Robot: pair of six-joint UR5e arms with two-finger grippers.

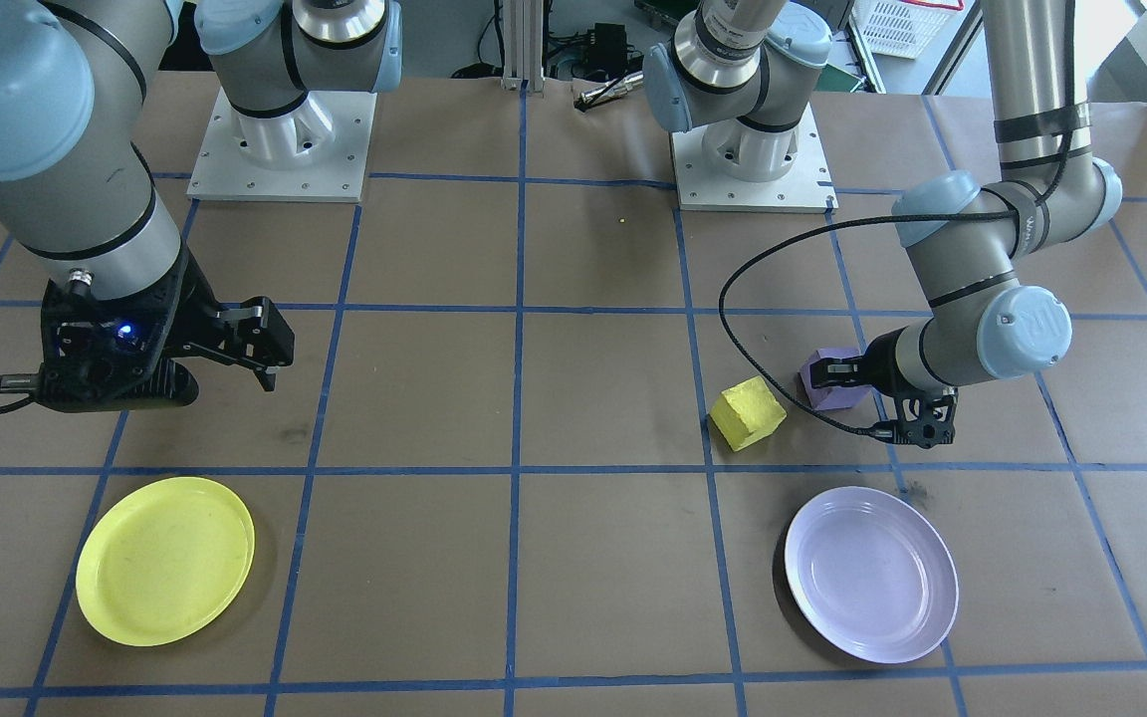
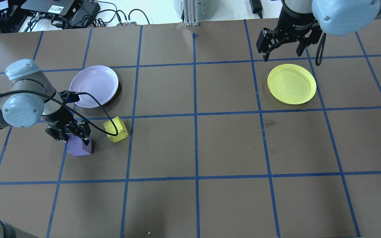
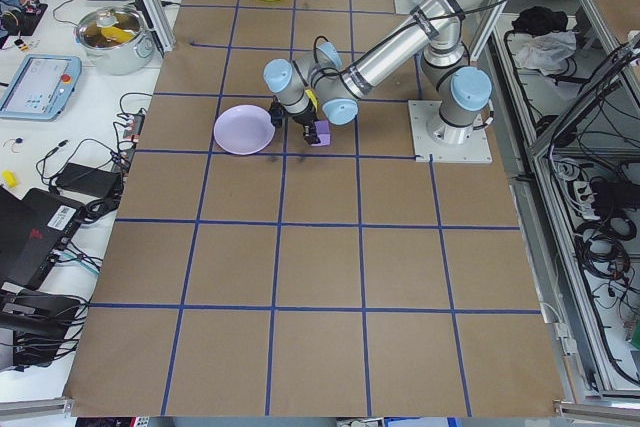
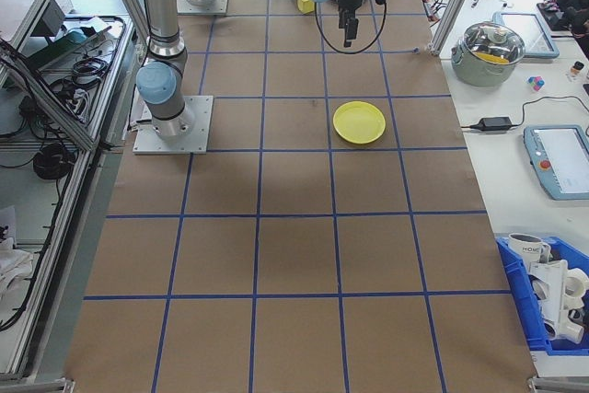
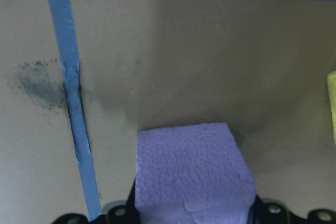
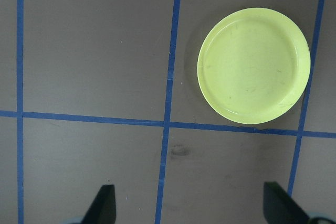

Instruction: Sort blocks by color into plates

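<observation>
Left gripper (image 2: 72, 135) clamped on small rough purple cuboid block (image 2: 79, 146), table-level, beside small rough yellow cuboid block (image 2: 116, 129); round pale lavender plastic plate (image 2: 93, 86) near. Right gripper (image 2: 283, 46) spread, unloaded, above round bright yellow plastic plate (image 2: 291, 84)

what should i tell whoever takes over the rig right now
Left gripper: down at the purple block, fingers either side of it; a firm grip cannot be confirmed.
Right gripper: open, empty, raised near the yellow plate.
Yellow block: on the table beside the purple one, near the lavender plate.
Done: nothing, both plates are empty.
Left: purple block to the lavender plate, yellow block to the yellow plate across the table.
</observation>
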